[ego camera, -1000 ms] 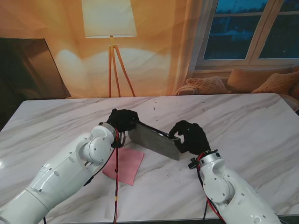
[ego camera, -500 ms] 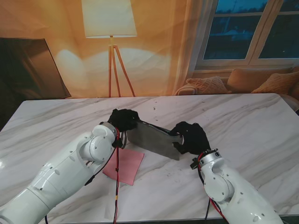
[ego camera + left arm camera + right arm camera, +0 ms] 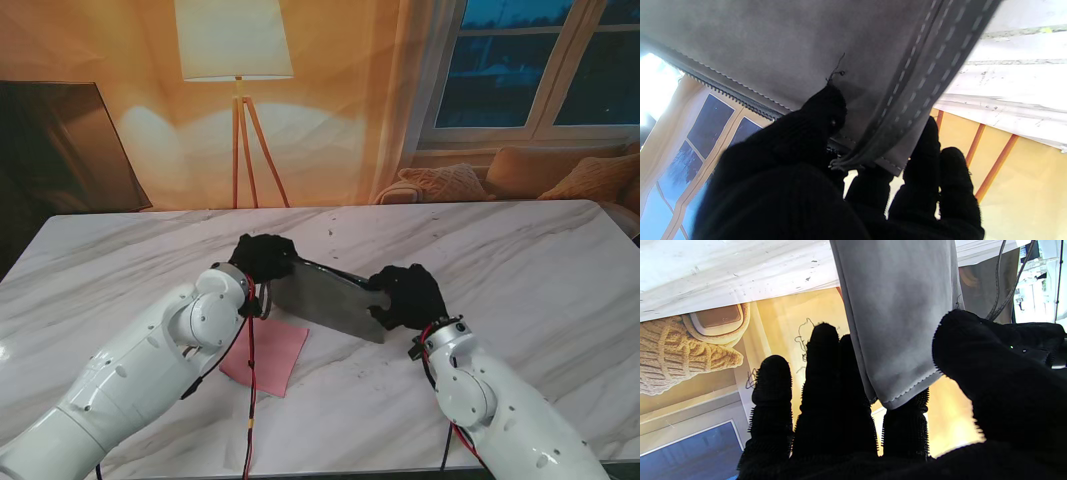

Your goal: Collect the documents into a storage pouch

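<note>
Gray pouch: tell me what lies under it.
The gray pouch, held by the left hand and right hand, hangs over bare marble table. The pink document lies beside, its far edge possibly hidden.

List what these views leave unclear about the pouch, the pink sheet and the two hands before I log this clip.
- Pouch mouth: from the stand view it is too small to tell if the zip is open; the left wrist view shows zipper teeth, partly hidden by the left robot hand.
- Pouch contents: hidden by the fabric in every view.
- Pink document: partly covered by the left arm and a cable.
- Right robot hand: its fingers behind the pouch corner are hidden.
</note>
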